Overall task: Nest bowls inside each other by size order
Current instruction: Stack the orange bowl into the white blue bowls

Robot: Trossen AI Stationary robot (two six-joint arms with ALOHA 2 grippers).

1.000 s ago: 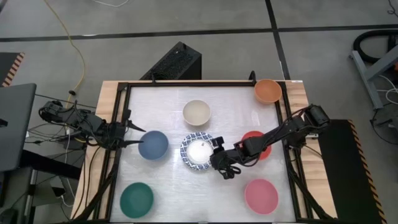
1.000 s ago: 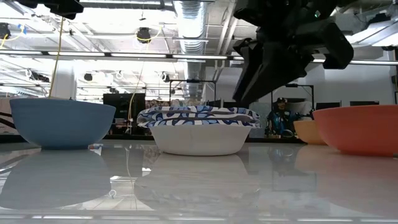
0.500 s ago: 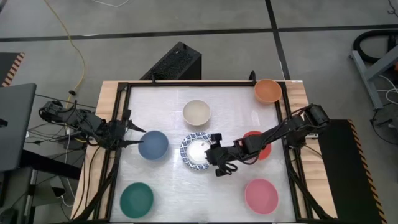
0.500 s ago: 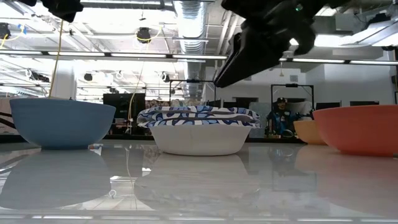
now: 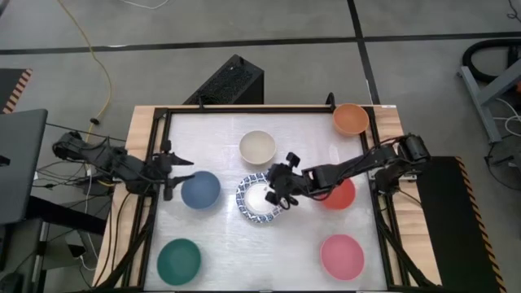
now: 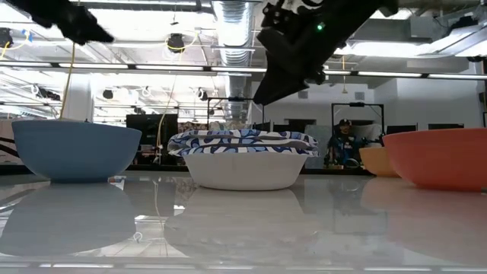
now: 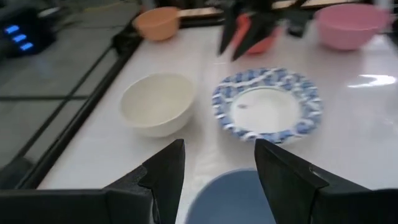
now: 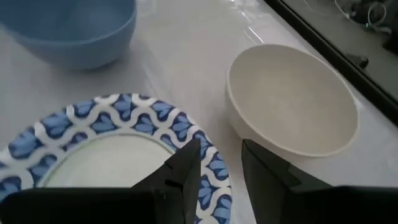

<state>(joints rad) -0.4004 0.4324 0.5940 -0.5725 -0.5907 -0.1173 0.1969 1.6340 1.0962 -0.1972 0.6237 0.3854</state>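
Observation:
A stack of shallow blue-and-white patterned bowls [image 5: 259, 200] stands mid-table, and it also shows in the right wrist view [image 8: 112, 149]. My right gripper [image 5: 281, 184] is open and hovers above the stack's right rim; in the low view it [image 6: 265, 91] is clear of the stack [image 6: 242, 156]. A slate-blue bowl [image 5: 200, 189] stands left of the stack. My left gripper [image 5: 172, 172] is open and empty at that bowl's left side, its fingers [image 7: 163, 177] spread by the bowl's far left rim. A cream bowl [image 5: 257, 147] stands just beyond the stack.
An orange bowl [image 5: 351, 119] stands at the far right corner. A red bowl [image 5: 337, 195] lies partly under the right arm. A pink bowl [image 5: 342, 255] is at the near right and a dark green bowl [image 5: 179, 260] at the near left. A black frame [image 5: 163, 114] rims the table.
My right gripper has moved from the stack's near right side toward the far edge and a little left, and now hangs over the stack's right rim. My left gripper has shifted a little toward the slate-blue bowl. No bowl has moved.

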